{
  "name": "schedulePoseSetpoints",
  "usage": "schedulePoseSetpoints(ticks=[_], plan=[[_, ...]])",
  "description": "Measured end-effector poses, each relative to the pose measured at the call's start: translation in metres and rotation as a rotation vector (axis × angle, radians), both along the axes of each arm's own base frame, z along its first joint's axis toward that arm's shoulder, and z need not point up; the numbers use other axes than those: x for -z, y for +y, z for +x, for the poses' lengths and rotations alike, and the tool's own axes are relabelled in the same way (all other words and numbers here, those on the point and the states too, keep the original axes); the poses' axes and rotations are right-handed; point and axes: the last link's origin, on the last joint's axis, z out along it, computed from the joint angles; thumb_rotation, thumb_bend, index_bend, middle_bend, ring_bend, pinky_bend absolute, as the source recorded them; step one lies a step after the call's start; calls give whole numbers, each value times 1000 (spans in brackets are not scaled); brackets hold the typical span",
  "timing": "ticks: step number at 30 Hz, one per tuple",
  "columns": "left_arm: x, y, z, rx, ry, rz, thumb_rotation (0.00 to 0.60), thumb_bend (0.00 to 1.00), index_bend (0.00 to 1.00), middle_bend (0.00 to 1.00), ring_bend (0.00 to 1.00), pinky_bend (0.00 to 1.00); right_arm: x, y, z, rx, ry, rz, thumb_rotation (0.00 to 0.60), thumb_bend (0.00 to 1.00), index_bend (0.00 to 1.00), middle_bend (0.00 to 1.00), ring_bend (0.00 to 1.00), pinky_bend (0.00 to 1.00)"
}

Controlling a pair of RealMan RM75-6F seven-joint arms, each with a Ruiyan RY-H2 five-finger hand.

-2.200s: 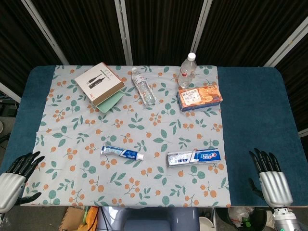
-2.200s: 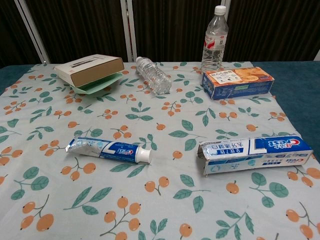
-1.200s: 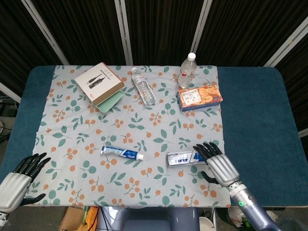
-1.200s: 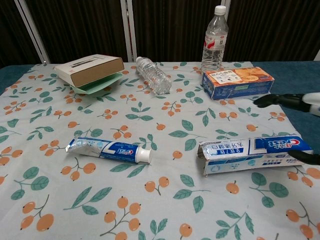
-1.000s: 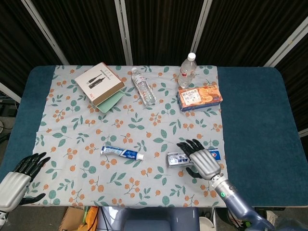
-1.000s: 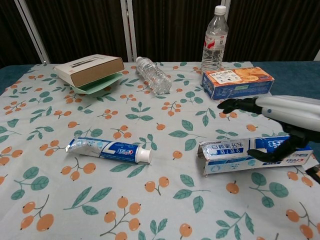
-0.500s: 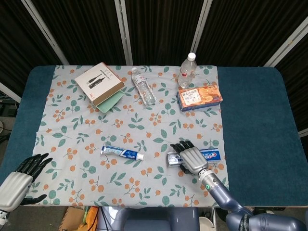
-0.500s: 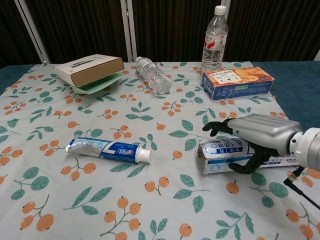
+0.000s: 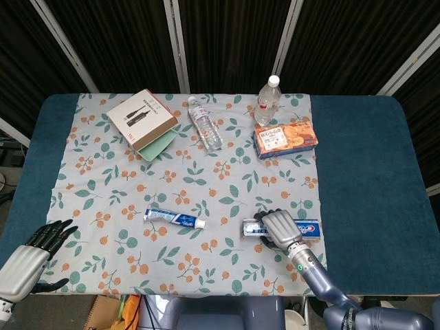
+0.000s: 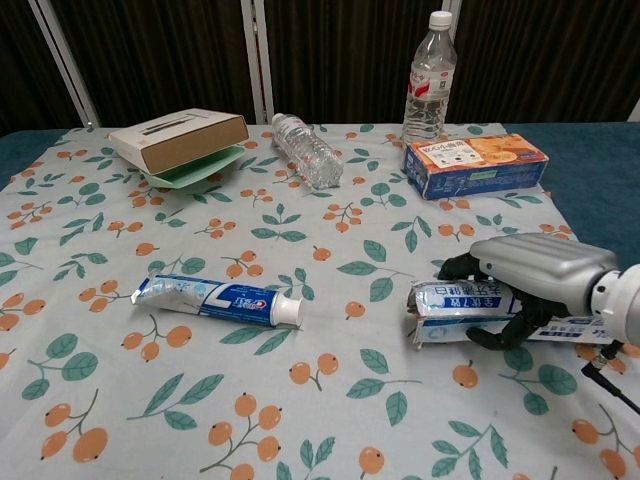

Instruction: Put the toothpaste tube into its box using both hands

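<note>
On the tablecloth (image 9: 227, 179), the toothpaste tube (image 9: 174, 218) lies at 9 o'clock of the toothpaste box (image 9: 306, 227); the biscuit box (image 9: 285, 139) sits at 12 o'clock of the toothpaste box.

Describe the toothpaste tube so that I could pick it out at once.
Start at the flowered tablecloth and go to just nearer than its middle. The toothpaste tube lies flat left of centre, apart from the toothpaste box that the right hand grips. It alone is a soft blue-and-white tube with a white cap.
</note>
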Motion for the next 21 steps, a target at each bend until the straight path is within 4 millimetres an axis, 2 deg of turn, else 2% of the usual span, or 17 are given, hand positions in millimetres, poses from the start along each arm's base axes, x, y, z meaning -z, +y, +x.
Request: schedulePoseSetpoints(ticks=[6, 10, 15, 21], plan=[[4, 11, 12, 9, -29, -37, 600, 106, 149, 135, 140, 217, -14, 3, 11, -25, -45, -24, 600, 398, 443, 522, 456, 405], [11, 35, 30, 64, -15, -52, 600, 129, 194, 216, 223, 337, -23, 2, 19, -34, -74, -51, 600, 398, 443, 523, 456, 405], [29, 68, 52, 127, 39, -69, 600, 130, 208, 243, 246, 352, -34, 1, 25, -36, -104, -84, 600, 397, 443, 523, 455, 405], [67, 111, 80, 203, 123, -98, 600, 130, 203, 254, 246, 352, -46, 1, 23, -26, -111, -107, 600, 397, 443, 523, 455, 405]])
